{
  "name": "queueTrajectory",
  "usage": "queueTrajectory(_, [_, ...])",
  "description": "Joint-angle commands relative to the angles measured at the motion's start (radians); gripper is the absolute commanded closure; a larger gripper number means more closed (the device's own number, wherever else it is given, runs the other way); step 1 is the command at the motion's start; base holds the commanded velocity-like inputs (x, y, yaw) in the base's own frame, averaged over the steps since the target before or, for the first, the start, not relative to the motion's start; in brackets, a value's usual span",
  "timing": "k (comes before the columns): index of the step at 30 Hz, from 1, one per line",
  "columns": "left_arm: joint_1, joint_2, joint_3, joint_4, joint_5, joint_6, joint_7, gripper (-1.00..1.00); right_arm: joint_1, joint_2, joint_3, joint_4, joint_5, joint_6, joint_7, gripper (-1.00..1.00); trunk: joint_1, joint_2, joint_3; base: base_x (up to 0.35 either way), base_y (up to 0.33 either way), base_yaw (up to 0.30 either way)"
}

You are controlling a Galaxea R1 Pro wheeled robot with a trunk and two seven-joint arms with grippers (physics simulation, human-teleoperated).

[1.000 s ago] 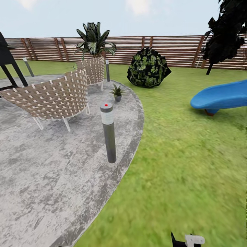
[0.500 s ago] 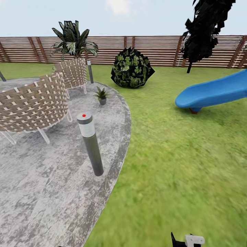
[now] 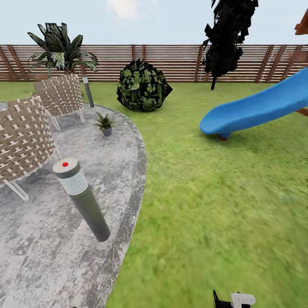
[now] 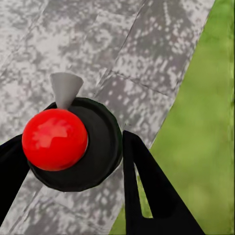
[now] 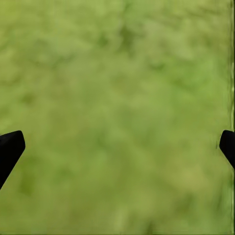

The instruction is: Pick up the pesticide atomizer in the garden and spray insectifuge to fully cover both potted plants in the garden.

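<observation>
The pesticide atomizer [image 4: 63, 147] has a red round top, a dark round body and a grey cone nozzle. My left gripper [image 4: 73, 149] is shut on it, a black finger [image 4: 142, 186] on each side, above the paved patio's edge. One potted plant [image 3: 104, 123], a low green rosette, stands on the round grey patio [image 3: 51, 256] near its far rim, well ahead and to the left. My right gripper [image 5: 117, 147] hangs open over the lawn with nothing between its fingers. A bit of the right arm [image 3: 237, 299] shows at the bottom of the head view.
A grey post with a red dot on top [image 3: 81, 199] stands on the patio close by at left. Two woven chairs [image 3: 21, 137] sit behind it. A round dark bush [image 3: 143, 85], a palm [image 3: 60, 49], a blue slide [image 3: 256, 109] and the slatted fence [image 3: 179, 62] lie beyond.
The head view has swung right, so the whole scene has slid left. The red-dotted post now sits lower and further left, and more of the slide shows.
</observation>
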Motion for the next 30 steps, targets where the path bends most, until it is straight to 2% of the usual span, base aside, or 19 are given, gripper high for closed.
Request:
queueTrajectory(1, [0.000,0.000,0.009,0.000,-0.003,-0.002,-0.006,1.00,-0.001,0.000,-0.009,0.001,0.010,-0.003,-0.001,-1.00,0.000,0.000,-0.001,0.303,-0.176,-0.262])
queueTrajectory(5, [0.000,0.000,0.008,0.000,-0.003,-0.002,-0.006,1.00,-0.001,0.001,-0.009,0.001,0.010,-0.003,-0.001,-1.00,0.000,0.000,-0.001,0.292,-0.203,-0.125])
queueTrajectory(22, [0.000,0.003,0.009,0.000,-0.003,-0.003,-0.006,1.00,-0.001,0.001,-0.008,0.004,0.010,-0.001,0.000,-1.00,0.000,0.000,-0.001,0.291,-0.205,-0.002])
queueTrajectory(30, [0.000,0.003,0.009,-0.001,-0.003,-0.003,-0.006,1.00,-0.001,0.001,-0.008,0.006,0.010,-0.001,-0.001,-1.00,0.000,0.000,-0.001,0.333,-0.038,0.000])
